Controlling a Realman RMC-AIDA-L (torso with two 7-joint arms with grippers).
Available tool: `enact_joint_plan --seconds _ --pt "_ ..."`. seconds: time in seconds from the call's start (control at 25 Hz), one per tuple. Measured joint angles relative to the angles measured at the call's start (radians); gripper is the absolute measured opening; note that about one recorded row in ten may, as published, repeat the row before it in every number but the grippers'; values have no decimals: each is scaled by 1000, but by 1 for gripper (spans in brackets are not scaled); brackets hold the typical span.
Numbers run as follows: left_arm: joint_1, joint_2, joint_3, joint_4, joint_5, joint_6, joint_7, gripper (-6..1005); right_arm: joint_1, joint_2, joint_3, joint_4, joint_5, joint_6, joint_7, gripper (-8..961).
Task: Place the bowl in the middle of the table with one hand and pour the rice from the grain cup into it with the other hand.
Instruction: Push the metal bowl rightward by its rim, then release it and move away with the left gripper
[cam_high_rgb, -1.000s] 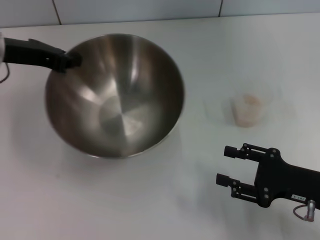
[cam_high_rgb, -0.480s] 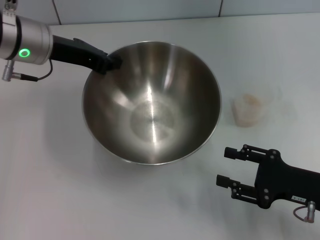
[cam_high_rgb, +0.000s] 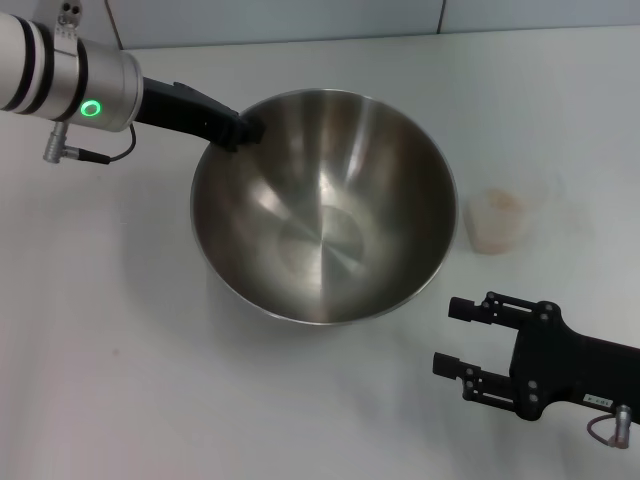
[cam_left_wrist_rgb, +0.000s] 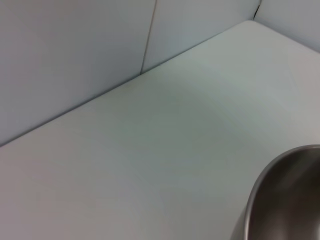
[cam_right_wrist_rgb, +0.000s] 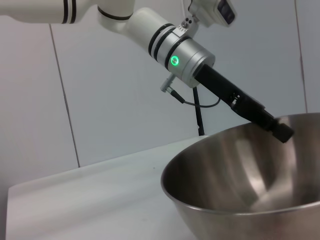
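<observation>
Step in hand: bowl placement. My left gripper (cam_high_rgb: 243, 131) grips the far-left rim of the bowl (cam_high_rgb: 325, 205), which sits slightly tilted near the middle of the table (cam_high_rgb: 120, 380), shifted right since earlier. Next I set it level and let go. Right gripper (cam_high_rgb: 462, 337) waits open, unmoved, near the grain cup (cam_high_rgb: 497, 218) of rice (cam_high_rgb: 497, 203).
</observation>
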Motion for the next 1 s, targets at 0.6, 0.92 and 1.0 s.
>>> enact_joint_plan --seconds 0.6,0.92,1.0 --pt "-15 3 12 -58 40 -69 0 103 4 0 0 0 0 0 1 652" --pt "-16 3 12 -64 40 -66 0 114 4 2 0 0 1 0 4 652" --pt "-16 3 12 -65 40 -64 3 117 3 2 0 0 1 0 5 652"
